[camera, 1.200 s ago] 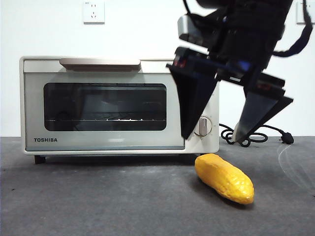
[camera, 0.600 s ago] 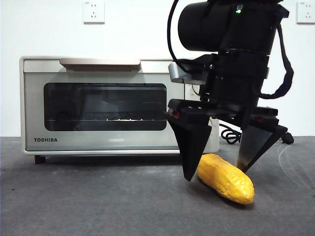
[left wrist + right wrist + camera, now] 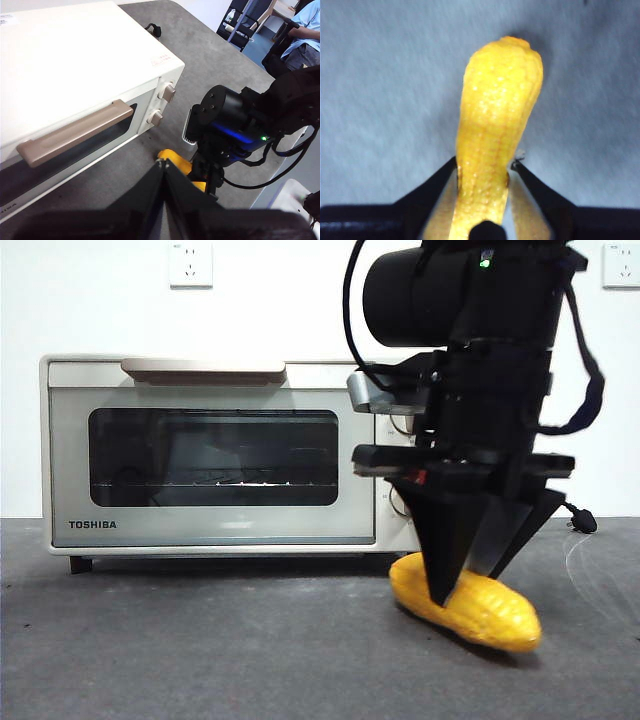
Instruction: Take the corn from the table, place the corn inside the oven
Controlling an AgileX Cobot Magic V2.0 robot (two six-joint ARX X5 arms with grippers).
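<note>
Corn (image 3: 487, 610) mid hidden behind R tool (image 3: 468, 580)

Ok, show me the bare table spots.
Bare table lies in front of the oven, left of the corn. It is crowded at the corn, where the right gripper clamps it. The left gripper waits above.

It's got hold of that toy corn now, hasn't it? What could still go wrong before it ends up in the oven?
Two things, probably. The right gripper pinches the glossy corn with narrow fingers near its middle, so the cob might slip or swivel when lifted. And the oven door is shut, its handle untouched; the left gripper, hovering shut above, would likely have to open it first, or the corn would meet glass.
</note>
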